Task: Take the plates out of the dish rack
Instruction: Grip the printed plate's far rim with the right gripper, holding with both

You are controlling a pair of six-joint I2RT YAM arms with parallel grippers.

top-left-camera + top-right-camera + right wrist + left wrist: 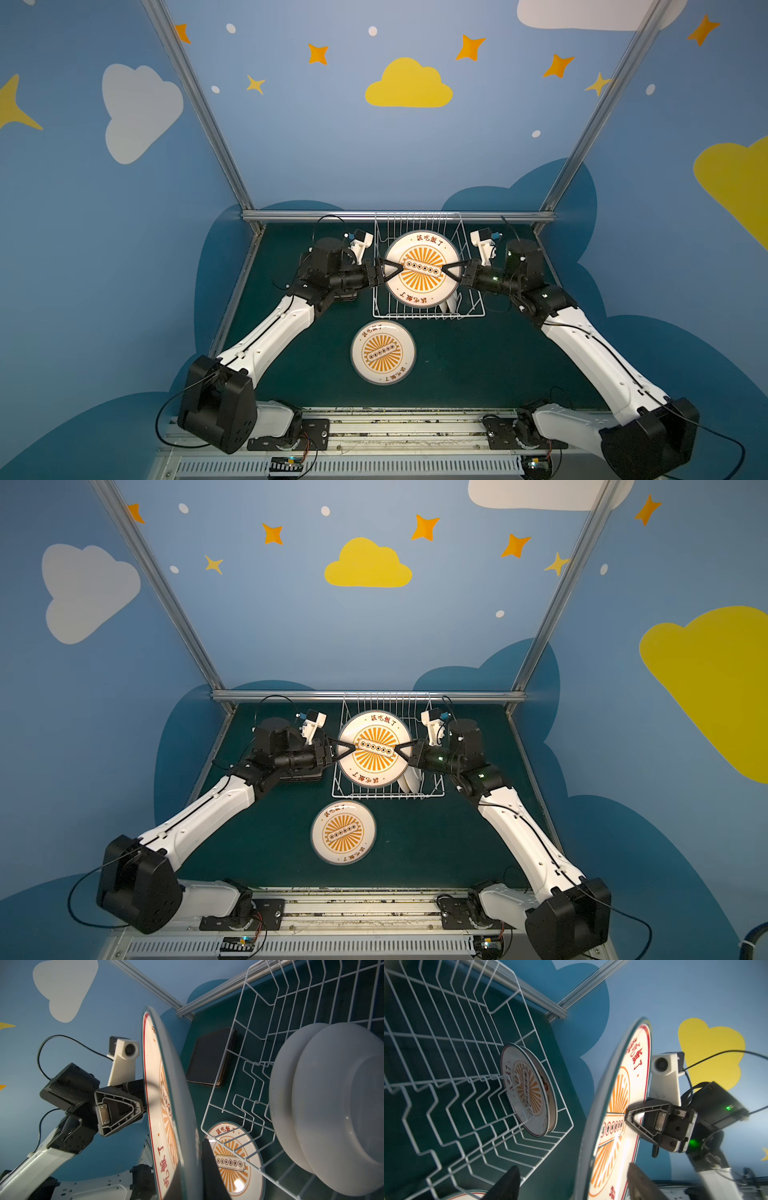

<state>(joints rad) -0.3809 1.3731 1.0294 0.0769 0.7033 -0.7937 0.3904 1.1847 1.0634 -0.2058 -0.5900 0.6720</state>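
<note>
Right end effector (444,269) clenched on sunburst plate (422,291) over dish rack (473,308) | left end effector (399,269) spread astride its rim | handover judged in hand; left closure required

The dark green counter (478,365) bears the white wire dish rack (415,317) at the middle of its far edge. 1 sunburst plate (383,352) lies flat just nearer than it; a stack of black-backed square plates (209,1057) lies beside the rack, toward the left edge.
</note>
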